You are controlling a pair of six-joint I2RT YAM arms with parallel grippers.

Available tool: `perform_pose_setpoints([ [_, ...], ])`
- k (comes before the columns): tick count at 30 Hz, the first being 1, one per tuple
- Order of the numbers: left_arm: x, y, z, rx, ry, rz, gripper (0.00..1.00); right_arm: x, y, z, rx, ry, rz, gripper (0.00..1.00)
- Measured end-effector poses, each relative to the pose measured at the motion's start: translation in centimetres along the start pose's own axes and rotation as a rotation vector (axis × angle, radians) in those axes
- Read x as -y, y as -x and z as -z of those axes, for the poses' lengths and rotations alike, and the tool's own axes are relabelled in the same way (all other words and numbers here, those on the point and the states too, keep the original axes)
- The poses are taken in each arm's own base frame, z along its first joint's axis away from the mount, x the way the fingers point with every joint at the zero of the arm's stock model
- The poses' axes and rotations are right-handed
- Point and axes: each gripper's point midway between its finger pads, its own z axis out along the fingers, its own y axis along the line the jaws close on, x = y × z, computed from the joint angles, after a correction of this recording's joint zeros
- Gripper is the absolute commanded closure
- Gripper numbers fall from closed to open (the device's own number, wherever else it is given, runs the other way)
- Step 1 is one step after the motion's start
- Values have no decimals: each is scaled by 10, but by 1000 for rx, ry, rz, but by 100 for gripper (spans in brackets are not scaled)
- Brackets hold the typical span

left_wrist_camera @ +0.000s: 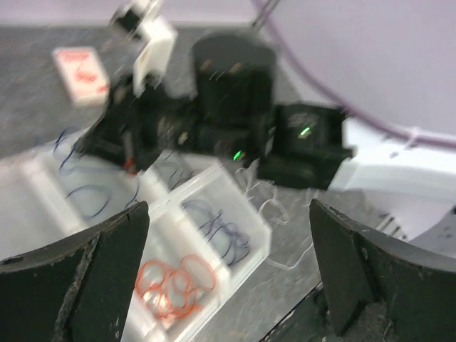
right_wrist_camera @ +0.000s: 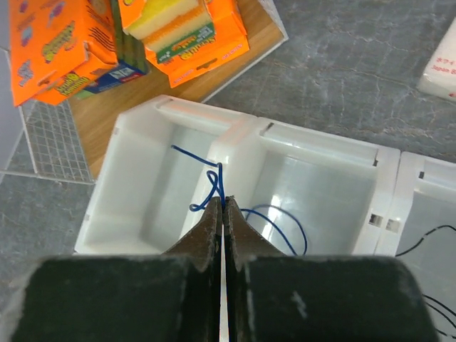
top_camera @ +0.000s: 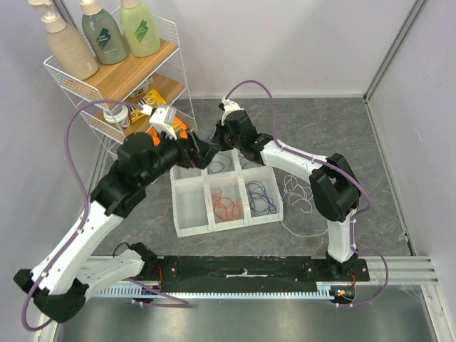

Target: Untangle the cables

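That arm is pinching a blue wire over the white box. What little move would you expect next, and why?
Probably an opening of the right gripper. Its jaws are shut on the blue cable, which drapes across a divider wall of the white tray, one part in each compartment. Raising it should pull both parts clear. The left gripper is open and empty.
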Motion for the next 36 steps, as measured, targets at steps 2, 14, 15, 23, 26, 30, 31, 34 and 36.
perform_pose_setpoints([
  [2, 19, 19, -15, 12, -60, -2, 2, 2, -4, 1, -13, -12, 6, 100],
  [14, 53, 34, -53, -3, -218, -43, 4, 25, -87, 46, -241, -173, 111, 49],
  [15, 49, 29, -54, -12, -209, -52, 3, 26, -86, 51, -248, -181, 119, 40],
  [23, 21, 40, -25, 96, -77, -137, 3, 38, -50, 117, -172, -231, 117, 30],
  [26, 18, 56, -8, 178, -49, -138, 3, 75, -46, 163, -131, -338, 46, 29],
  [30, 19, 60, -3, 204, -57, -137, 4, 146, -61, 221, -92, -546, -97, 23],
  [31, 20, 60, -5, 201, -63, -137, 5, 169, -69, 240, -80, -614, -151, 20],
  [34, 19, 53, -15, 172, -62, -138, 5, 224, -93, 288, -46, -797, -311, 18],
  [36, 16, 45, -24, 141, -56, -138, 5, 247, -110, 307, -47, -877, -402, 17],
])
